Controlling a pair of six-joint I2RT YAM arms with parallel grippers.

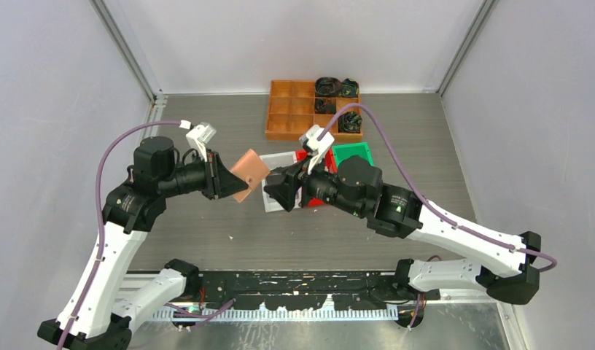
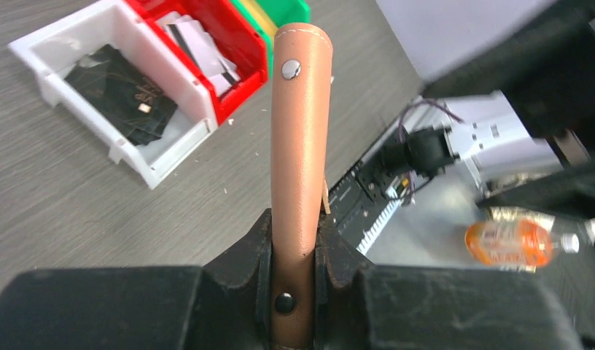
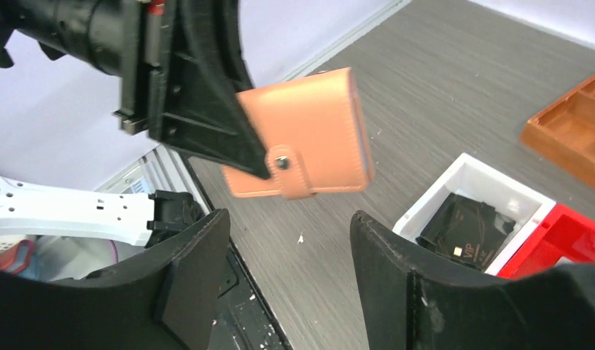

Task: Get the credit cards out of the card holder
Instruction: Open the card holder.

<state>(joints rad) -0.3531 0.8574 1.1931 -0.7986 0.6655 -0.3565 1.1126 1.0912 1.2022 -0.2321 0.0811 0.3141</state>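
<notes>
My left gripper (image 1: pixel 227 182) is shut on the salmon-pink card holder (image 1: pixel 249 172) and holds it folded shut in the air above the table. In the left wrist view the card holder (image 2: pixel 300 138) stands edge-on between the jaws, its strap tab snapped. In the right wrist view the card holder (image 3: pixel 309 131) shows its flat face, closed. My right gripper (image 1: pixel 283 191) is open and empty, facing the holder from the right, a short gap away. Several dark credit cards (image 2: pixel 123 95) lie in the white bin (image 2: pixel 162 162); they also show in the right wrist view (image 3: pixel 462 227).
A red bin (image 2: pixel 240 47) with white and dark cards sits beside the white bin, then a green bin (image 1: pixel 353 153). An orange compartment tray (image 1: pixel 294 109) with black items stands at the back. The table's near edge and arm bases lie below.
</notes>
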